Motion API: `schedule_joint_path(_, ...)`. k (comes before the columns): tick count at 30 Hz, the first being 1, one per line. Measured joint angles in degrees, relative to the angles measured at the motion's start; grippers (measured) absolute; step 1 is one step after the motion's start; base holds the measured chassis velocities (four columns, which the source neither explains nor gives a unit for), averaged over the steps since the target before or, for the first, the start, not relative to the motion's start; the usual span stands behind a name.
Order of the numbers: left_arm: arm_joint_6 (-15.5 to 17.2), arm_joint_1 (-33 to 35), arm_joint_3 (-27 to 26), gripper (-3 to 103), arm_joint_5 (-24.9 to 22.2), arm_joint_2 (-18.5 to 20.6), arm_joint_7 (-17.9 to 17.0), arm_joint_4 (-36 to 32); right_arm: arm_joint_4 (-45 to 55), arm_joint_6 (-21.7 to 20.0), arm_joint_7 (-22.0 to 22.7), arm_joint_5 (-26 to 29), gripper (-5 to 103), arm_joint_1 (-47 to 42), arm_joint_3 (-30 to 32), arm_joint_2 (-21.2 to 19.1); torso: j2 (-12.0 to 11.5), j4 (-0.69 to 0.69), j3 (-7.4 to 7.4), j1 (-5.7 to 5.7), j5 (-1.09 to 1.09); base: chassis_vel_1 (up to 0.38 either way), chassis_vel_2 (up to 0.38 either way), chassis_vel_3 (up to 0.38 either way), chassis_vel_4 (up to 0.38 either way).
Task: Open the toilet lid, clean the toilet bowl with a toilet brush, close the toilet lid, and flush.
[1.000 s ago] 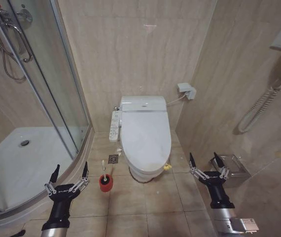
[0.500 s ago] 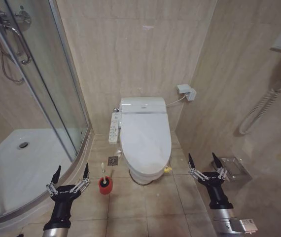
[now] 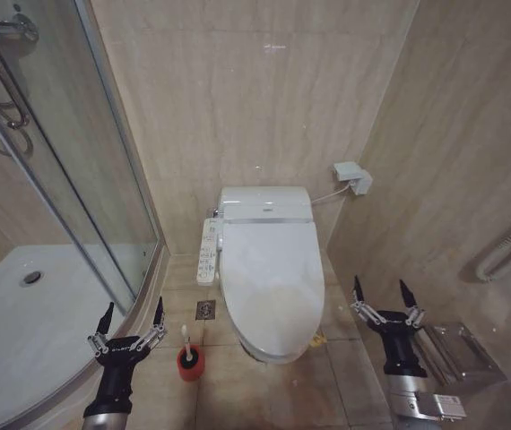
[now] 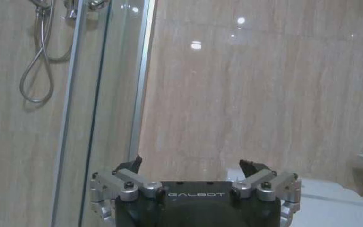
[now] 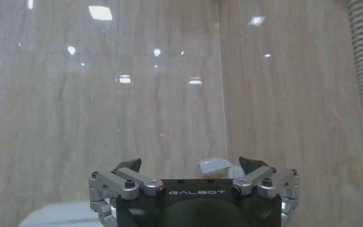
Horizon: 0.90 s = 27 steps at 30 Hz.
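toilet lid (image 3: 272, 278) down, glossy, likely slippery; lift at front rim. left gripper (image 3: 131, 322) and right gripper (image 3: 384, 298): jaws wide, empty.

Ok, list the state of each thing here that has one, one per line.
toilet lid: shut, down over the bowl.
toilet brush: upright in its red holder on the floor.
left gripper: open, holding nothing.
right gripper: open, holding nothing.
shower door: cannot tell.

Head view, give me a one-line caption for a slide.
Both grippers, left and right, open and empty, flank the toilet with lid down; brush in its holder.
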Motion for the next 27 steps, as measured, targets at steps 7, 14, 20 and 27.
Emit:
schedule_joint_path(7, -0.39, -0.51, 0.31, 100, 0.13, -0.31, 0.05, 1.32, -5.42, 1.1, -0.79, -4.34, 100, -1.26, -1.19, -2.1, 0.03, -0.03, -0.02, -0.06, 0.0, 0.015, -0.018, -0.017, 0.008)
schedule_joint_path(14, -1.32, -0.54, 0.17, 100, -0.01, -0.25, 0.05, 2.67, -16.65, 6.76, -3.84, -7.15, 100, 0.17, -4.08, -5.6, 0.02, -0.01, -0.01, -0.03, 0.0, 0.0, 0.0, 0.0, 0.0)
schedule_joint_path(20, -1.28, -1.95, -0.26, 100, -0.94, -0.1, -0.01, 4.96, -28.21, 8.72, -4.08, -8.74, 100, 5.81, -7.44, -4.83, 0.02, -0.01, -0.01, -0.03, -0.01, 0.0, 0.0, 0.0, 0.0)
schedule_joint_path(27, -1.26, -3.59, -0.89, 100, -1.88, 0.66, -0.23, 9.27, -39.65, 11.65, -1.89, -7.67, 100, 11.26, -11.19, -3.07, 0.02, -0.01, 0.0, -0.03, -0.01, 0.0, 0.0, 0.0, 0.0)
